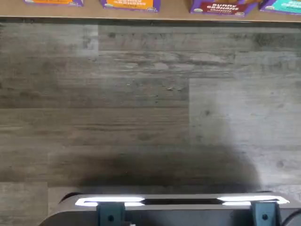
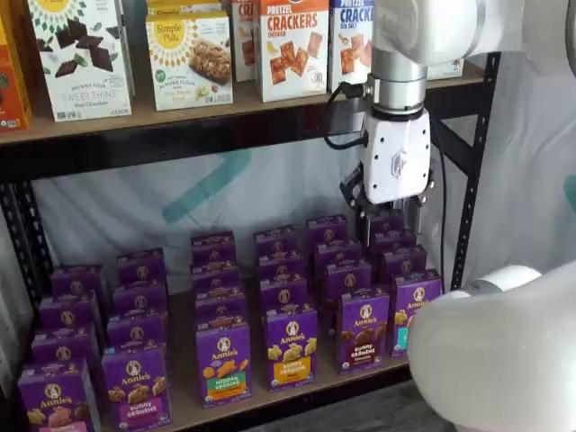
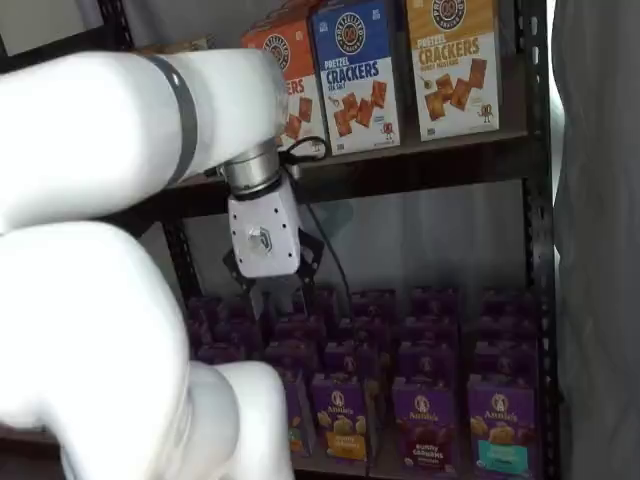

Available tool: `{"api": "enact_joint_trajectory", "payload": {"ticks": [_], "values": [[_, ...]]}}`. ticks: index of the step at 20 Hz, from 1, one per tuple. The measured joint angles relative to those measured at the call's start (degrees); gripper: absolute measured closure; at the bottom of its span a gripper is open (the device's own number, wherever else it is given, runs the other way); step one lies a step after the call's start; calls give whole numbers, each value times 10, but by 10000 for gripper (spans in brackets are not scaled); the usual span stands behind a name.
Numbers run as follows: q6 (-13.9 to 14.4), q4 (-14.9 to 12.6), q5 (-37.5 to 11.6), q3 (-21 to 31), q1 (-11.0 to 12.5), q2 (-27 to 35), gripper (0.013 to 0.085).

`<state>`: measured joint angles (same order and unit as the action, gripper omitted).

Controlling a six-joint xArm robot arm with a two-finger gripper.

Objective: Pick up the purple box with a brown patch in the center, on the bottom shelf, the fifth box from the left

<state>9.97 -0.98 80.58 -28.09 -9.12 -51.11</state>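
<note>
In the wrist view, grey wood-look flooring fills most of the picture, and the purple box is glimpsed at the far edge on the bottom shelf, among other cartons. In a shelf view, the purple box is seen upright in the front row of the bottom shelf, right of an orange-banded carton. The gripper is held above the back rows, well apart from it, fingers spread wide. In a shelf view, the purple box is seen at the front and the gripper hangs high to its left.
</note>
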Motion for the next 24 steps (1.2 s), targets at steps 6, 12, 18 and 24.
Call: {"api": "enact_joint_trajectory", "payload": {"ticks": [6, 12, 18, 24], "values": [[18, -15, -44, 27, -14, 18, 130], [25, -33, -125, 63, -9, 59, 130], [0, -18, -189, 79, 13, 109, 130], [-23, -14, -268, 90, 36, 182, 130]]}}
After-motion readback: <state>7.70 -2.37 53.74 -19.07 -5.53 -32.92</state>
